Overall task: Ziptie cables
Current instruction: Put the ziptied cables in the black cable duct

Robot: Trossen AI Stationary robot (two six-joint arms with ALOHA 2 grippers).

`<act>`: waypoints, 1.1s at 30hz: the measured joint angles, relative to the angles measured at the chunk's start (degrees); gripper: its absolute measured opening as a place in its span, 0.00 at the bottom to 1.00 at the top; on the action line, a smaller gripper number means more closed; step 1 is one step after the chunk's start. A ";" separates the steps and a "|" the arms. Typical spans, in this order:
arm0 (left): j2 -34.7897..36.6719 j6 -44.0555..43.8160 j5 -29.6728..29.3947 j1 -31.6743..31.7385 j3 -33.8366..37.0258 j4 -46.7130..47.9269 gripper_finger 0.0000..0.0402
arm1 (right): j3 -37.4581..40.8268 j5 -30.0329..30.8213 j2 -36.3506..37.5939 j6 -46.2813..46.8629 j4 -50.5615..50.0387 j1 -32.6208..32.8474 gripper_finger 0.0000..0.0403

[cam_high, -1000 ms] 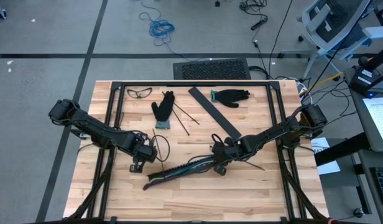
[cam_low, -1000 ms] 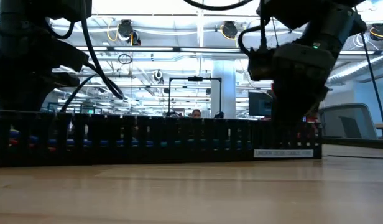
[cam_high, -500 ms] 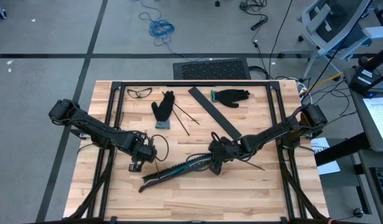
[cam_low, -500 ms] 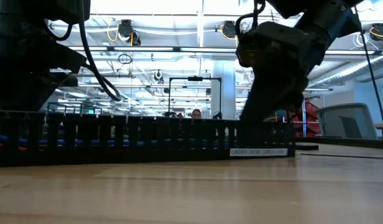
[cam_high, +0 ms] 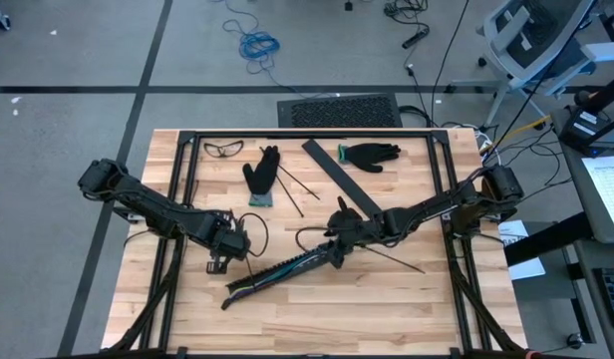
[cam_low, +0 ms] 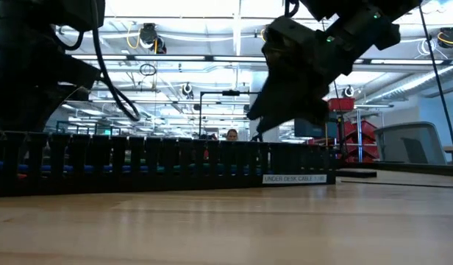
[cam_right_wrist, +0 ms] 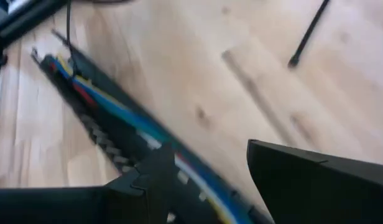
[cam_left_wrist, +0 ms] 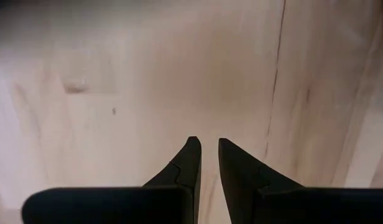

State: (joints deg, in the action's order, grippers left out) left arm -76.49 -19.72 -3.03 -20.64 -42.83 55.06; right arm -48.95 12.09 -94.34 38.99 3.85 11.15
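1. I'm seeing the cables [cam_right_wrist: 126,121] lying in the black slotted strip [cam_high: 282,271], which sits at a slant on the table [cam_high: 317,319] between the two arms.
2. I'm working the right gripper [cam_high: 337,239] at the strip's upper end. Its fingers are standing wide apart and holding nothing; one finger [cam_right_wrist: 151,180] is over the strip's edge.
3. I'm parking the left gripper [cam_high: 221,261] just beside the strip's lower end, over bare wood. Its fingers [cam_left_wrist: 190,163] are nearly together, gripping nothing.
4. My read: the bundle needs gathering before any tie goes round it, so I'm planning to straddle the wires, not the strip wall, and close slowly.
5. Risk I'm watching: the strip sliding. Left gripper could pin the lower end.
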 joint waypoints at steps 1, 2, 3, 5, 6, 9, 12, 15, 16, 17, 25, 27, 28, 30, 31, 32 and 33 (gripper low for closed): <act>0.09 -0.98 0.13 0.00 -0.02 -0.94 0.13 | 0.00 0.20 0.24 -0.73 0.76 -0.62 0.48; 0.40 -2.22 1.03 -0.01 -0.02 -1.97 0.13 | 0.00 0.26 0.66 -1.58 1.93 -1.22 0.48; 0.95 -3.88 2.23 -0.22 -0.02 -3.25 0.13 | 0.00 0.34 1.30 -2.32 2.28 -1.80 0.48; 2.86 -8.35 4.06 -1.13 -0.06 -5.25 0.13 | 0.00 0.40 3.04 -3.80 1.37 -2.95 0.48; 4.19 -11.33 4.08 -1.92 -0.07 -5.73 0.13 | 0.00 0.42 4.00 -4.75 0.03 -3.51 0.48; 8.40 -23.24 0.77 -5.73 -0.07 -6.70 0.13 | -0.02 1.30 7.00 -6.97 -5.75 -4.78 0.48; 12.13 -36.45 -5.69 -11.07 -0.07 -9.46 0.13 | -0.02 2.63 9.26 -7.97 -12.84 -5.79 0.48; 12.75 -47.87 -11.12 -17.06 -0.11 -11.46 0.13 | -0.02 2.81 9.92 -8.23 -19.46 -6.36 0.48; 12.35 -51.19 -11.68 -18.99 -0.09 -11.24 0.13 | -0.02 2.85 9.90 -8.23 -21.15 -6.40 0.48; 11.59 -54.24 -11.64 -20.84 -0.05 -11.26 0.13 | -0.02 2.83 9.90 -8.43 -23.07 -6.38 0.48; 3.61 -71.56 -5.42 -32.81 0.02 -12.20 0.03 | -0.02 2.63 9.81 -9.98 -26.74 -5.29 0.48; 2.41 -73.30 -4.15 -34.02 0.02 -12.75 0.01 | -0.02 2.73 9.81 -10.93 -27.49 -4.97 0.48; 1.84 -73.45 -3.90 -34.37 0.02 -12.64 0.01 | -0.02 2.78 9.81 -11.32 -28.11 -4.81 0.48; 0.66 -73.14 -3.46 -34.64 0.04 -12.55 0.00 | -0.02 2.81 9.81 -11.84 -29.18 -4.64 0.48; 0.19 -72.76 -3.41 -34.66 0.04 -12.70 0.00 | -0.02 2.79 9.81 -11.84 -29.57 -4.67 0.48; -0.26 -72.20 -3.42 -34.62 0.04 -12.77 0.00 | -0.02 2.81 9.81 -11.86 -29.76 -4.67 0.48; -0.74 -71.38 -3.41 -34.45 0.04 -12.79 0.00 | -0.02 2.81 9.81 -11.86 -29.87 -4.69 0.48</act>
State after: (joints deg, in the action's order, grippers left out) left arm -77.23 -91.10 -6.44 -55.10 -42.78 42.27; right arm -48.97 14.90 -84.53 27.14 -26.02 6.46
